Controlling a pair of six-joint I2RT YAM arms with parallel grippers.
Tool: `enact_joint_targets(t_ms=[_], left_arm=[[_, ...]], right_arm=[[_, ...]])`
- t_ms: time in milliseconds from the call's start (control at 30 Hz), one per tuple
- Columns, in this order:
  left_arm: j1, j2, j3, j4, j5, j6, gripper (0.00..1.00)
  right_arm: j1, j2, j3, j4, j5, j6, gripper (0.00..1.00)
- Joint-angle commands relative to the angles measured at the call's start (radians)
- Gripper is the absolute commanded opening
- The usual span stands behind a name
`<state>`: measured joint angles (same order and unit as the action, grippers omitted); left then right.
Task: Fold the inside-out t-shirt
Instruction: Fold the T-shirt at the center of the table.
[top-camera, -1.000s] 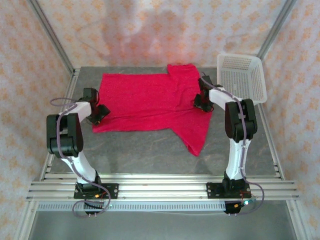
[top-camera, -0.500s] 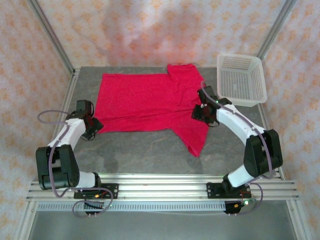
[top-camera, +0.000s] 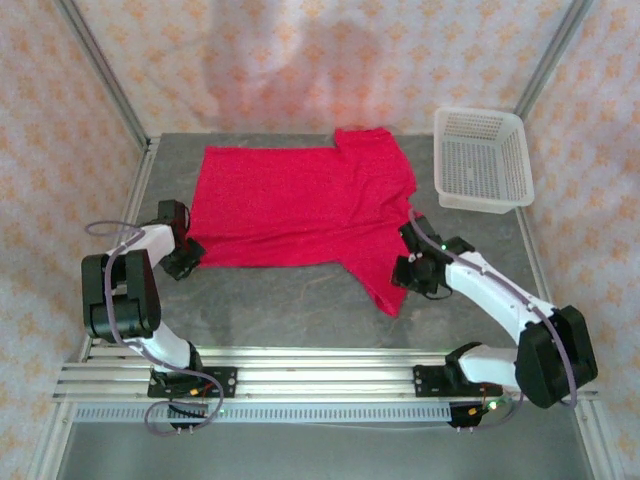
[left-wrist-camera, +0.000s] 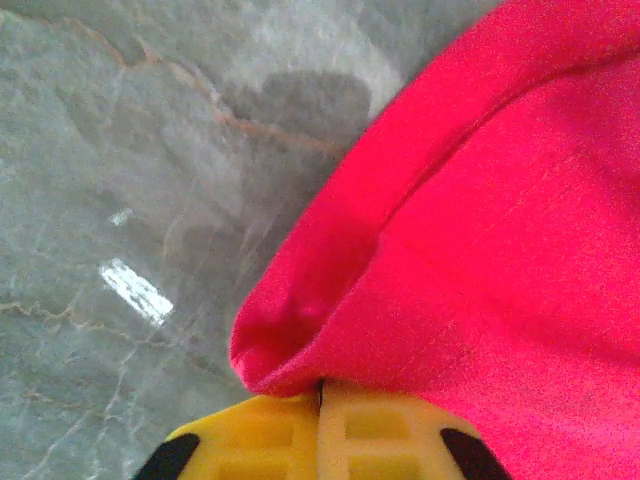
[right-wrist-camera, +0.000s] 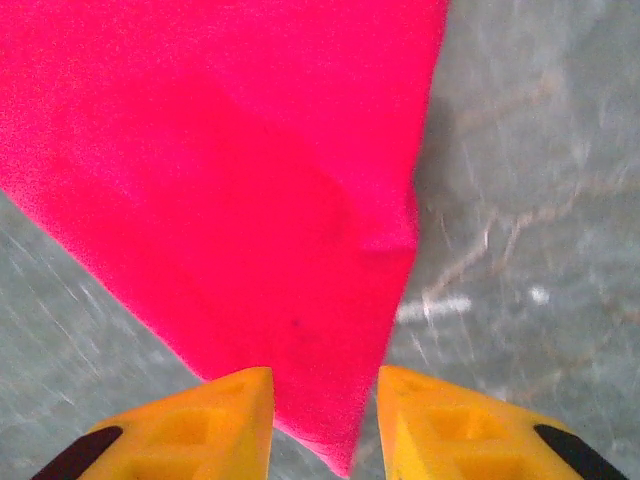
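Garment: red t-shirt (top-camera: 300, 205) lies spread flat on the grey table (top-camera: 280, 300), in the far half, centred between the arms.
Near right part: one pointed flap of cloth (top-camera: 392, 300) runs toward the near edge.
Left gripper: left gripper (top-camera: 185, 262) sits low at the shirt's near-left corner, on the table.
Left jaws: closed tight together in the left wrist view (left-wrist-camera: 320, 395), with the corner's folded hem bunched up right at the tips; it looks pinched.
Right gripper: right gripper (top-camera: 408, 272) hovers over the right edge of the pointed flap.
Right jaws: a narrow gap in the right wrist view (right-wrist-camera: 325, 385); the flap's tip shows between the yellow fingers (right-wrist-camera: 210, 410), not clamped.
Basket: white mesh basket (top-camera: 480, 155) sits at the far right, apart from the shirt.
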<state>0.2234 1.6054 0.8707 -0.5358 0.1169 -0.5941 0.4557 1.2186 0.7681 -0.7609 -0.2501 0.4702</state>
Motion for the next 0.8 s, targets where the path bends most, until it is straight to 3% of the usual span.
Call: enact_joint_targets(t_ms=[0, 167, 267, 767], left_arm=[[0.004, -0.013, 0.007, 0.023, -0.017, 0.006, 0.00], [0.004, -0.091, 0.001, -0.007, 0.008, -0.002, 0.00], [0.002, -0.131, -0.014, -0.007, 0.030, -0.009, 0.00], [0.002, -0.156, -0.012, -0.012, 0.070, -0.004, 0.00]], right_arm=[[0.082, -0.060, -0.060, -0.019, -0.055, 0.104, 0.27], [0.275, -0.041, -0.053, 0.065, -0.047, 0.244, 0.25], [0.334, 0.030, -0.030, 0.094, -0.009, 0.269, 0.24], [0.353, 0.222, 0.020, 0.266, 0.198, 0.234, 0.26]])
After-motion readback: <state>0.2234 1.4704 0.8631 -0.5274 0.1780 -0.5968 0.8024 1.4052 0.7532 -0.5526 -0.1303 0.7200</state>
